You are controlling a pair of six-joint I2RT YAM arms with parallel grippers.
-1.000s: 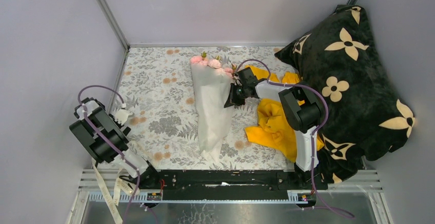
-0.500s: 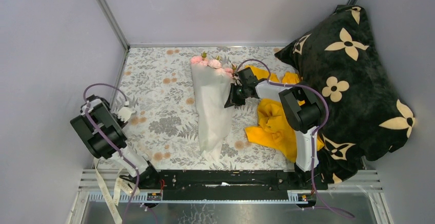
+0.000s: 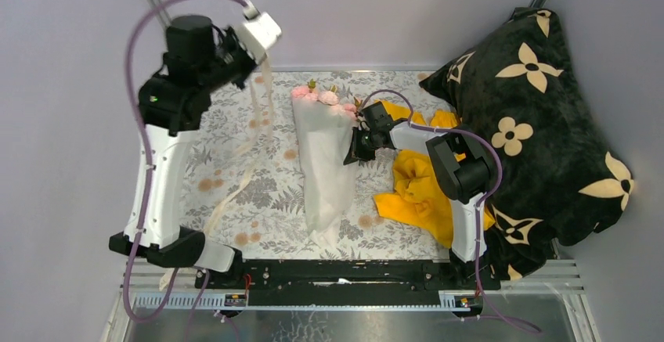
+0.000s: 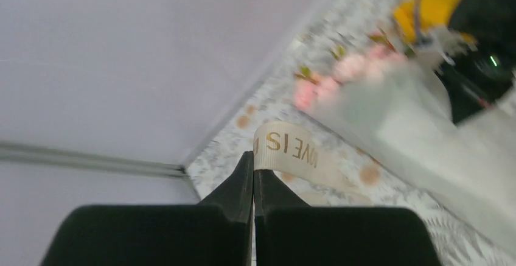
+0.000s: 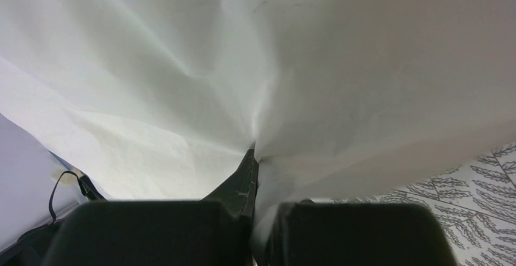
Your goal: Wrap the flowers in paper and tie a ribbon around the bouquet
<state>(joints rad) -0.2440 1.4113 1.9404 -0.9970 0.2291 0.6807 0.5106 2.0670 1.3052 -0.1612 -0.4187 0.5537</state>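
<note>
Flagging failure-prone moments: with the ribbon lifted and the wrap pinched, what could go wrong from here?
1. The left gripper pinches the long cream ribbon only at its fingertips; it could slip out.
2. The ribbon's slack hangs down past the left arm and might snag on it.
3. The right gripper holds just a fold of the thin white wrapping paper around the pink flowers; a tug could tear or loosen it.

Leftward the ribbon [image 4: 286,147] hangs — pillow [image 3: 540,115], garment [image 3: 419,185] crowd right.
</note>
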